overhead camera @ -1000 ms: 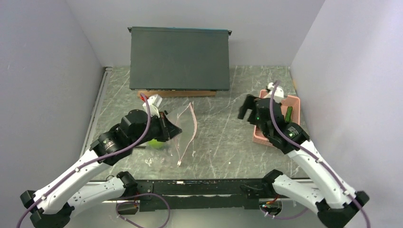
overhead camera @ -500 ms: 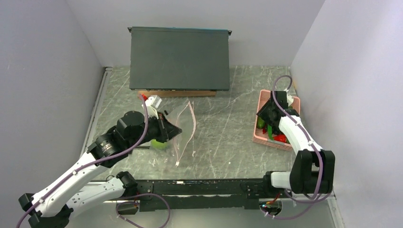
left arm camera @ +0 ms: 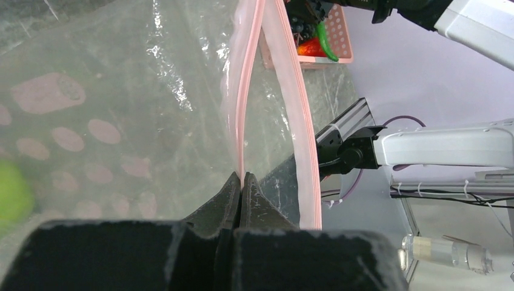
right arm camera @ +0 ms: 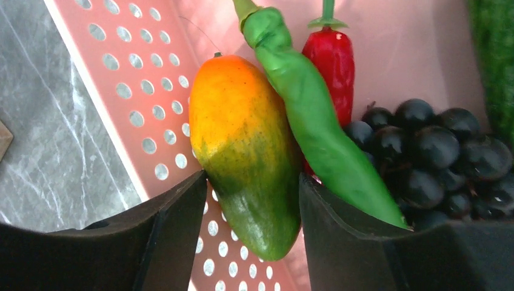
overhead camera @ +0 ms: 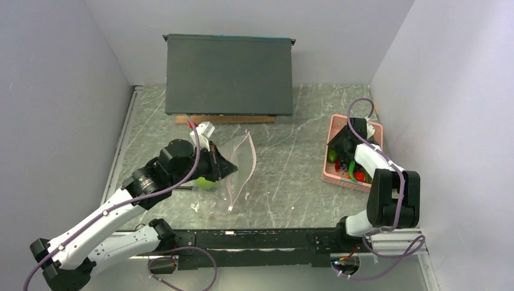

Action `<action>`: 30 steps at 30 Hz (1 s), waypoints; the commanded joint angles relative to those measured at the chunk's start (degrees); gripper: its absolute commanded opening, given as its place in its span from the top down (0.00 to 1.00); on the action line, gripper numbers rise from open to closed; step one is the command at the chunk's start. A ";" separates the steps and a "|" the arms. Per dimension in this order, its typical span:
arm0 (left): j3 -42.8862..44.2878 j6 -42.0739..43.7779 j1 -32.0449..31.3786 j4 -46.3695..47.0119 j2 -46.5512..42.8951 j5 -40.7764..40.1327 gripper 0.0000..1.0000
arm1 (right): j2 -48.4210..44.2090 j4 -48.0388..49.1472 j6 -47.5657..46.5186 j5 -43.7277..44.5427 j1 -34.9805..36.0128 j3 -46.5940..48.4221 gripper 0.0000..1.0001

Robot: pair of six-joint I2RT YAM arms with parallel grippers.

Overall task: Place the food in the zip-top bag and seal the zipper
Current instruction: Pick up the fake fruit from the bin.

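- Pinching one pink lip of the zipper [left arm camera: 245,91], the left gripper [left arm camera: 240,182] has its jaws pressed flat together on the strip, right at the mouth edge of the zip-top bag [overhead camera: 239,167].
- The zipper's other lip bows away to the right of the pinched one, so the mouth stands open as a narrow slot between the two strips. It faces the right half of the table [overhead camera: 291,170].
- The round lime-green fruit [overhead camera: 206,183] lies at the bag's left end, just below the left gripper. From the left wrist it is only a green blur behind the dotted film, so I cannot tell whether it is inside the bag or beneath it.
- A broad stretch of open marble separates the bag's mouth from the pink basket [overhead camera: 345,183].
- The basket stands close to the right wall [overhead camera: 436,91].
- A dark box [overhead camera: 229,74] spans the back of the table, its front edge near the bag's far corner.
- The right gripper [right arm camera: 251,206] is down inside the basket, beside its perforated side wall. Its fingers [right arm camera: 176,242] are set against both flanks of the orange-yellow piece [right arm camera: 242,121], but not closed on it.
- A green pepper [right arm camera: 315,133] lies along that piece's right side, touching it.
- A red chili pepper [right arm camera: 333,60] and dark grapes [right arm camera: 436,151] crowd in beyond the green pepper.
- The cucumber [right arm camera: 494,60] runs along the far edge of the right wrist view.
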 commanded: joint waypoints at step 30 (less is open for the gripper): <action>-0.15 -1.74 -0.22 2.95 -1.02 1.23 1.00 | -26.88 -1.26 -5.72 -14.01 2.15 2.30 0.95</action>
